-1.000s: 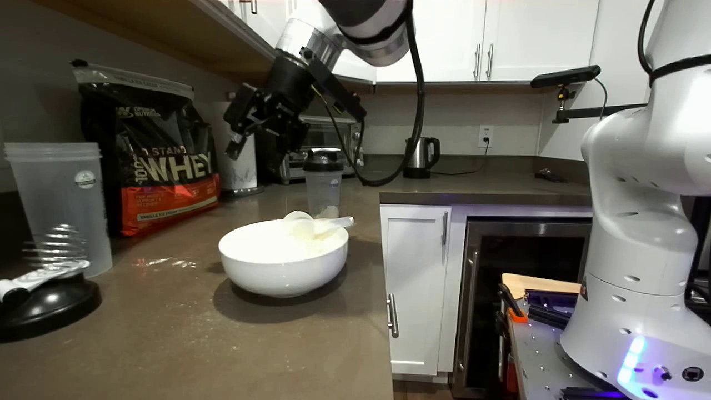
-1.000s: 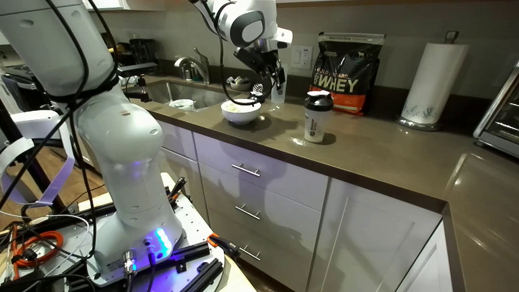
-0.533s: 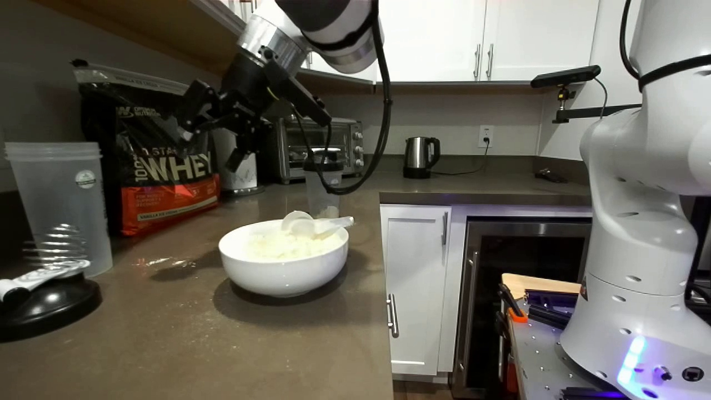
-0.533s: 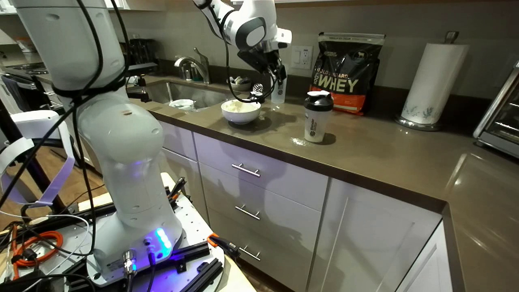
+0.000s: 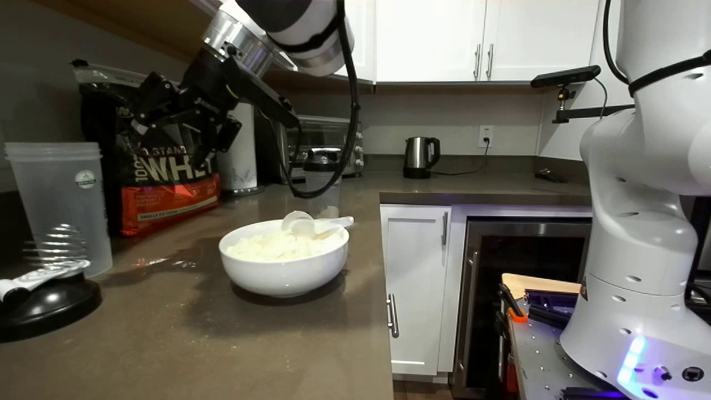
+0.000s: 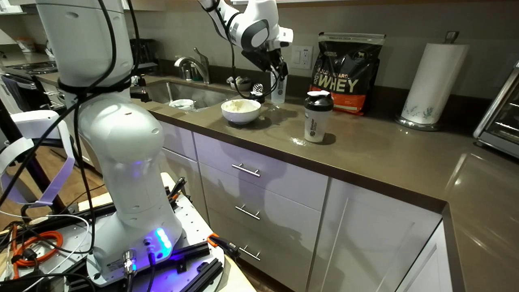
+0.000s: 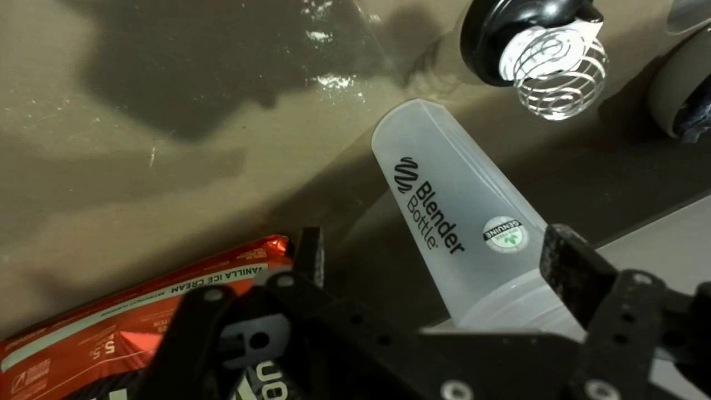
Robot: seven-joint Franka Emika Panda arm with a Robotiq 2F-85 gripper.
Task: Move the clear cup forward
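Note:
The clear cup (image 5: 61, 194) is a tall frosted tumbler standing upright on the counter, left of the whey bag in this exterior view. It shows partly behind the gripper in an exterior view (image 6: 279, 91). In the wrist view the cup (image 7: 439, 200) shows its "Blender Bottle" print, with its rim end low between the fingers. My gripper (image 5: 169, 144) is open and empty, above the counter in front of the whey bag and apart from the cup. In the wrist view the gripper (image 7: 436, 261) has its fingers wide apart, the right fingertip overlapping the cup's edge; contact cannot be told.
The whey bag (image 5: 166, 172) stands beside the cup. A black lid with a wire ball (image 5: 53, 300) lies in front of the cup. A white bowl of powder with a scoop (image 5: 283, 269), a black-lidded shaker (image 6: 317, 119) and a paper towel roll (image 6: 434, 85) also stand there.
The open gripper has moved left across the whey bag, closer to the cup, in an exterior view. The arm's shadow on the counter has shifted. The cup has not moved.

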